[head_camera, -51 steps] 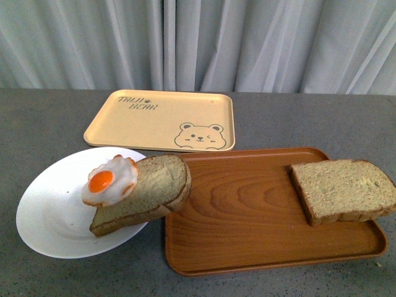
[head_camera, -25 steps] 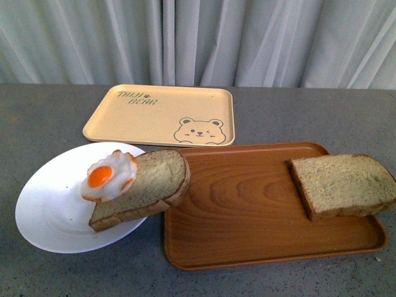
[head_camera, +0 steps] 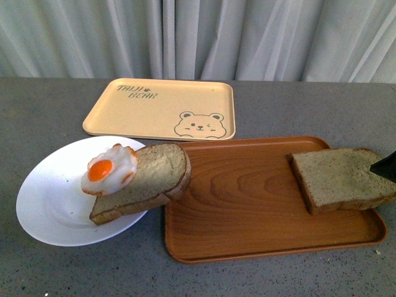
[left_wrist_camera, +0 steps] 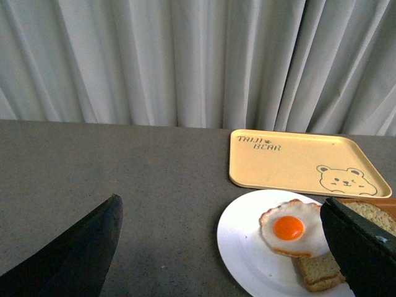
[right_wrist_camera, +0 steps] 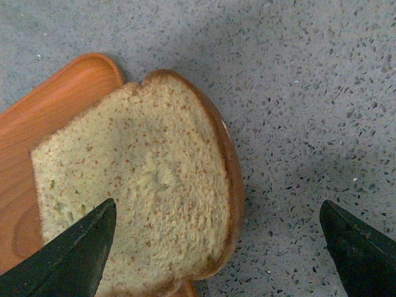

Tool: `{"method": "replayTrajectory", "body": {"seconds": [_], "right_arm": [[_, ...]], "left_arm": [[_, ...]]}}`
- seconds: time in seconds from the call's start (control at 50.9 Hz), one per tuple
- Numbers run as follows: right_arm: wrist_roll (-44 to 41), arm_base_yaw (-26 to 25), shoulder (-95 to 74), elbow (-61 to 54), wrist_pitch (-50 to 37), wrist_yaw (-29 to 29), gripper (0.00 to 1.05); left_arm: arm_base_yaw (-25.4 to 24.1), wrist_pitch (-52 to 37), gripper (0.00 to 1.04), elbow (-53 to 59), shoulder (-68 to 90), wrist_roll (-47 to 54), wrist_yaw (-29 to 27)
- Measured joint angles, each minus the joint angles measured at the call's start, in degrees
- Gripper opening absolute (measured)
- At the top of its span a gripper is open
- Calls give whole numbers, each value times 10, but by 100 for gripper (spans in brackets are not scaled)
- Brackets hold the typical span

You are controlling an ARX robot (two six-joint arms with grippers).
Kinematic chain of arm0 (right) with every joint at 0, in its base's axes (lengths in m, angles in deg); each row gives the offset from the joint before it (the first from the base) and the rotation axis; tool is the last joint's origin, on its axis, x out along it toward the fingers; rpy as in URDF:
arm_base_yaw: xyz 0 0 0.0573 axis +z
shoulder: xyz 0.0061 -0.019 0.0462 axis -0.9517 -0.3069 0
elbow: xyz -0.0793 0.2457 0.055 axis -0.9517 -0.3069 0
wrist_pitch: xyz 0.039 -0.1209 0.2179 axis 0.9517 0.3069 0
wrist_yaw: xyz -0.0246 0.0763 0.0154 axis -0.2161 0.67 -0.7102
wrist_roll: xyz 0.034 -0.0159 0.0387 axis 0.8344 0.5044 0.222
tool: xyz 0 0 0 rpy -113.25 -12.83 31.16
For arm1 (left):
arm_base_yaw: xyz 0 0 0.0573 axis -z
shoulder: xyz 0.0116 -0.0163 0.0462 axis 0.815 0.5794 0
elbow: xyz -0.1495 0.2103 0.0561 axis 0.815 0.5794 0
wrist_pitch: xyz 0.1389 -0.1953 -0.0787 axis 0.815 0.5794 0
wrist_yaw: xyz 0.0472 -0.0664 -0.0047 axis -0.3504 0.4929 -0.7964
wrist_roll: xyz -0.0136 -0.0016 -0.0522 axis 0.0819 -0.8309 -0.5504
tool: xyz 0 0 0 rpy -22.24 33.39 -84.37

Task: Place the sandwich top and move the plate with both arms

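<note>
The sandwich top [head_camera: 342, 178] is a thick tan slice lying at the right end of the brown wooden tray [head_camera: 247, 223]. The white plate [head_camera: 49, 204] sits at the left and carries a bread slice [head_camera: 148, 182] with a fried egg [head_camera: 110, 170] on it; that slice overhangs onto the wooden tray. My right gripper [right_wrist_camera: 218, 203] hangs open over the crust edge of the sandwich top [right_wrist_camera: 142, 198], apart from it. One of its fingertips [head_camera: 385, 167] shows at the front view's right edge. My left gripper [left_wrist_camera: 219, 207] is open above the table, facing the plate [left_wrist_camera: 247, 247] and egg [left_wrist_camera: 291, 228].
A pale yellow bear-print tray [head_camera: 164, 110] lies behind the plate and the wooden tray, near the curtain. Bare grey speckled tabletop [right_wrist_camera: 309, 93] lies beside the sandwich top and to the left of the plate [left_wrist_camera: 93, 167].
The front view has shifted a little, so everything sits higher in the picture. A black fingertip of my right gripper has come in at the right edge over the sandwich top.
</note>
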Motion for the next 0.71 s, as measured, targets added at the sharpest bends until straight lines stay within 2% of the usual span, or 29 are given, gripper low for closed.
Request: {"method": "replayTrajectory", "body": {"seconds": [0.098,0.177,0.314,0.432,0.589,0.707], "right_arm": [[12,9,-12,5,3,-4,95],[17,13,-15,8,5,-5,85],[31,17,-19,13,9,-9,56],[41,18,-15,12,11,-9,36],[67,30,43,7,20,11,4],[96,59,103,8,32,19,2]], "left_arm": [[0,0,96,0,0,0,0],[0,0,96,0,0,0,0],[0,0,96,0,0,0,0],[0,0,96,0,0,0,0],[0,0,96,0,0,0,0],[0,0,96,0,0,0,0]]}}
